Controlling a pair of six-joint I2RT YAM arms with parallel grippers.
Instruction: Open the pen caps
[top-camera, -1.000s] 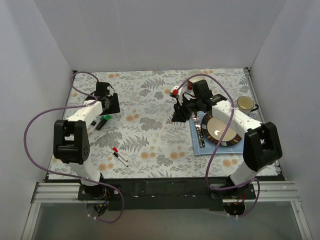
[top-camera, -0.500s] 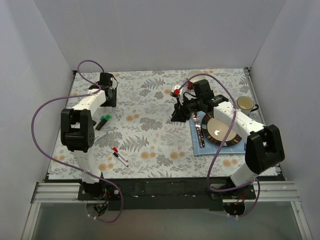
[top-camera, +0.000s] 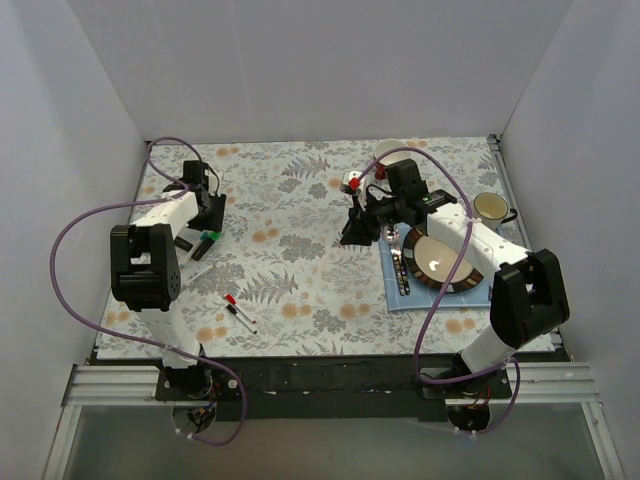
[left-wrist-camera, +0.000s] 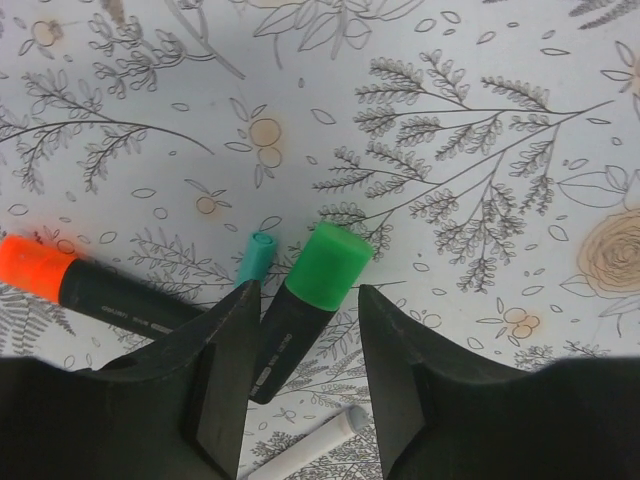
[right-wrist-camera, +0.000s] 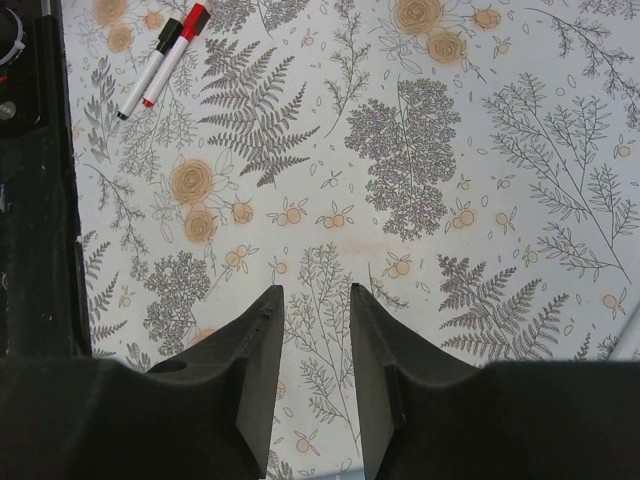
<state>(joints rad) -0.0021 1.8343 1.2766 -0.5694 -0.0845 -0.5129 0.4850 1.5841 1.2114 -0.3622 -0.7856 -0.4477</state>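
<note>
A black marker with a green cap (left-wrist-camera: 325, 265) lies on the floral cloth, and its body runs between the jaws of my open left gripper (left-wrist-camera: 308, 295). Beside it lie a black marker with an orange cap (left-wrist-camera: 35, 268), a small teal cap (left-wrist-camera: 255, 257) and a thin white pen (left-wrist-camera: 320, 440). In the top view the left gripper (top-camera: 205, 208) hangs just beyond the green-capped marker (top-camera: 209, 238). Two thin white pens, one with a red cap (right-wrist-camera: 195, 18) and one with a black cap (right-wrist-camera: 168, 30), lie near the front (top-camera: 238, 312). My right gripper (right-wrist-camera: 317, 292) is open and empty over bare cloth at mid-table (top-camera: 358, 232).
A plate (top-camera: 440, 260) sits on a blue napkin with grey cutlery (top-camera: 402, 265) at the right. A mug (top-camera: 490, 207) stands at the right edge and a white cup (top-camera: 385, 150) at the back. White walls close in three sides.
My left arm swung back toward the far wall, then came forward and left again over the green-capped marker. The right arm has barely moved.
</note>
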